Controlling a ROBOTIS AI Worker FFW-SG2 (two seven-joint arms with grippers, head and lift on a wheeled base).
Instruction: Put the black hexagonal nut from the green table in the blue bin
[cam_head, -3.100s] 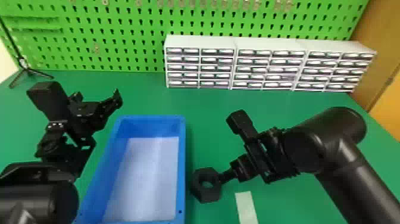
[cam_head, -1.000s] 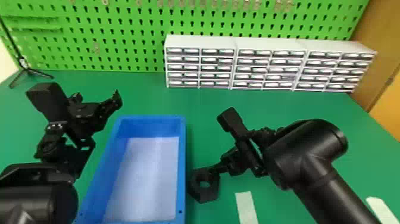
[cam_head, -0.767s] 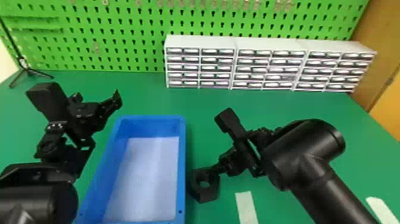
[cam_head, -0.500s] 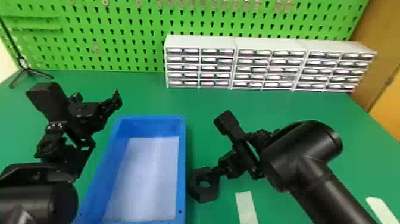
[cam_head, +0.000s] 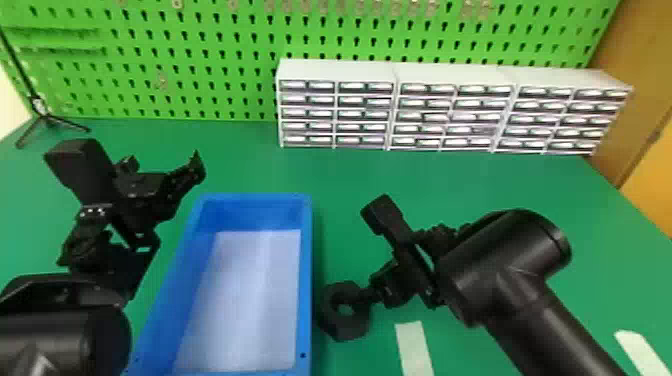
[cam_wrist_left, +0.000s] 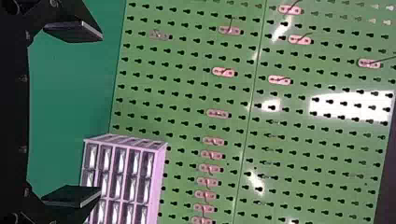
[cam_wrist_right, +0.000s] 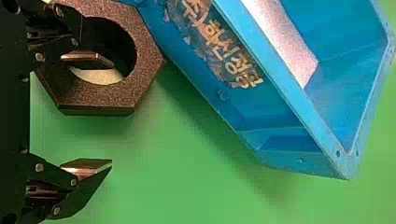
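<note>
Black hexagonal nut (cam_head: 332, 327) is lying flat on the green table (cam_head: 340, 175), outside of the blue bin (cam_head: 306, 280) and close beside its right long wall. Whether the nut and the wall are touching, I cannot tell.

The right gripper (cam_head: 371, 294) is low at the nut, on the side away from the bin. In the right wrist view, the two fingers of this right gripper (cam_wrist_right: 112, 114) stand well apart. One finger (cam_wrist_right: 88, 58) is at the round hole of the nut, and the other finger (cam_wrist_right: 86, 167) is outside of the nut, with some green surface between it and the nut's edge. So the nut is not clamped; if the finger at the hole touches its inner side, I cannot tell.

The left gripper (cam_head: 164, 166) is parked to the left of the bin, near its far corner, and its fingers are spread, with nothing between them.

The bin has blue walls and a whitish bottom. Behind it, at the back of the table, white drawer cabinets (cam_head: 335, 112) stand in a row before the green pegboard (cam_head: 200, 65). A small black tripod (cam_head: 47, 119) is at the far left. Two pale strips lie on the table, to the right of the nut.
</note>
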